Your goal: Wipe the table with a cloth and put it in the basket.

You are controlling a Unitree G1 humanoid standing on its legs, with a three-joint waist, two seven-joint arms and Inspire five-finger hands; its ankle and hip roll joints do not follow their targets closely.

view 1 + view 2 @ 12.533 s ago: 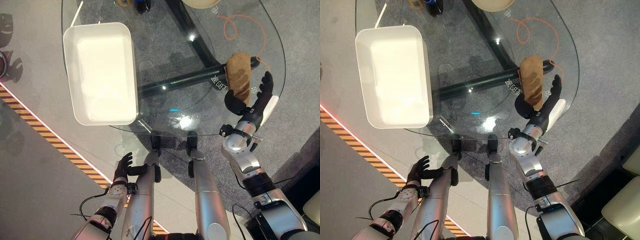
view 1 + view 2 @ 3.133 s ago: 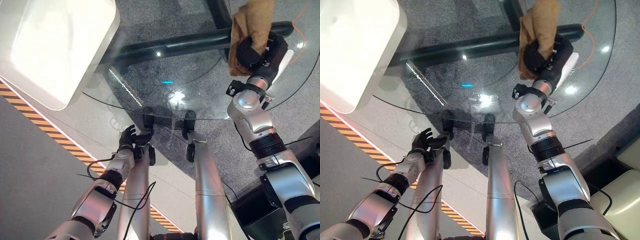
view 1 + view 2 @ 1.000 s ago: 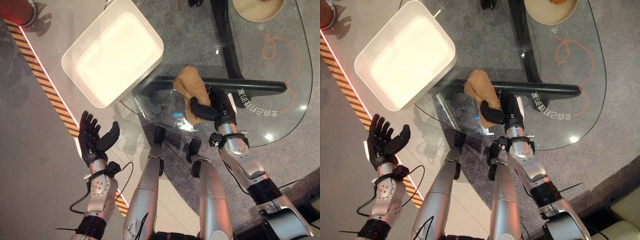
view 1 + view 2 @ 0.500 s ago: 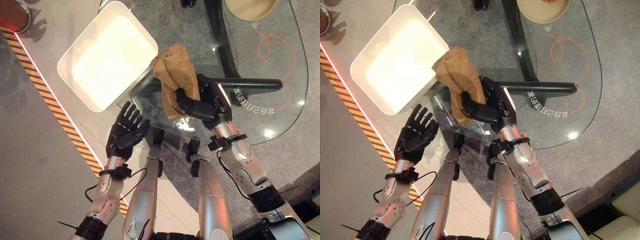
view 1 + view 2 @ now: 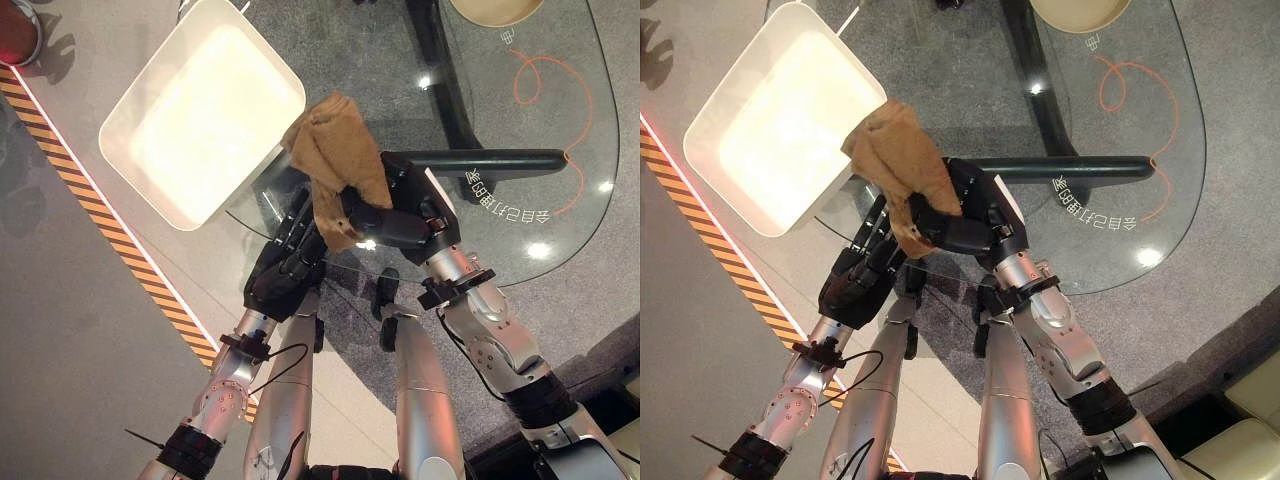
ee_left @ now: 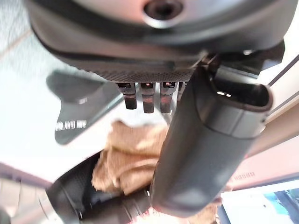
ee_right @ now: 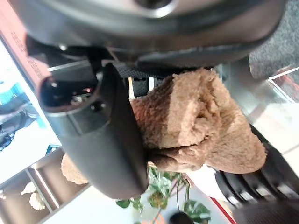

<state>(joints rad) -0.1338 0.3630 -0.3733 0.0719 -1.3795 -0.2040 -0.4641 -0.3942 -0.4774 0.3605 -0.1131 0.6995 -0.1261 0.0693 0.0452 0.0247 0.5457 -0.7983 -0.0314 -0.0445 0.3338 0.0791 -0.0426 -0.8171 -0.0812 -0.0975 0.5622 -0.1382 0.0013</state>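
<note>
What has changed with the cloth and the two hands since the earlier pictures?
The right hand took hold of the brown cloth, which lay on the glass table by its open fingers, and carried it up towards the white basket. The left hand rose from beside the leg to just under the cloth. The basket turned clockwise, and the table's dark base stayed as it was.

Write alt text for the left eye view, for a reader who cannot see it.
The right hand grips a brown cloth above the edge of a glass table. The left hand reaches up to the cloth from below, and a white basket sits beyond them.
</note>
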